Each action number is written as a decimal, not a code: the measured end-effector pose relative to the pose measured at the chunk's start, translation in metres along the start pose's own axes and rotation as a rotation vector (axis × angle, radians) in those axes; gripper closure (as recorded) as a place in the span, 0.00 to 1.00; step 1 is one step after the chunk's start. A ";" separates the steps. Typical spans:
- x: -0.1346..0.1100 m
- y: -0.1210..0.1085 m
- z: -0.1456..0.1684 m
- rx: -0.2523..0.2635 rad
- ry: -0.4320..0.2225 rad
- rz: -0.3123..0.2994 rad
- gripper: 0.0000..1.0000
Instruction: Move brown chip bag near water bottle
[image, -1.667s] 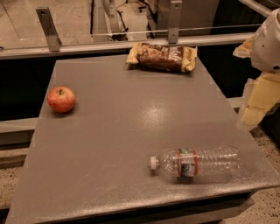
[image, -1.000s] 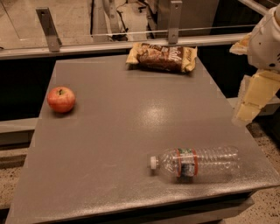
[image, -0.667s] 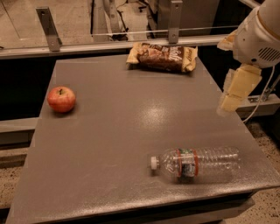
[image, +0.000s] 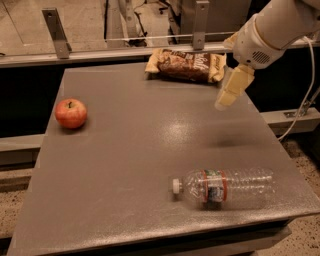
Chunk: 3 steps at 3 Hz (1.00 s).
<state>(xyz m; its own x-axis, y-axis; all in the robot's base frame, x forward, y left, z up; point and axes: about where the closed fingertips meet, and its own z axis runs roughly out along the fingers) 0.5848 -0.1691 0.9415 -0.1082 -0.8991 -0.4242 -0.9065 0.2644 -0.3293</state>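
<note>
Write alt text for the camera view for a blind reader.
A robot gripper hangs over the far right of the grey table, beside a brown chip bag at the far edge. A water bottle lies on its side near the front; an apple sits at left.

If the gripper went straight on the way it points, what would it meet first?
Likely bare table beside the brown chip bag: the gripper hangs by its right end, pointing down and slightly left. Depth is unclear; it might clip the bag.
</note>
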 end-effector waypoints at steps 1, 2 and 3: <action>-0.005 -0.045 0.036 0.040 -0.065 0.020 0.00; -0.007 -0.086 0.072 0.078 -0.112 0.046 0.00; -0.002 -0.116 0.102 0.102 -0.138 0.078 0.00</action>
<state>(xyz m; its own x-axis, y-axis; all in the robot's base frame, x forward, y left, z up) 0.7321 -0.1628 0.8947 -0.1131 -0.8197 -0.5616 -0.8508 0.3718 -0.3714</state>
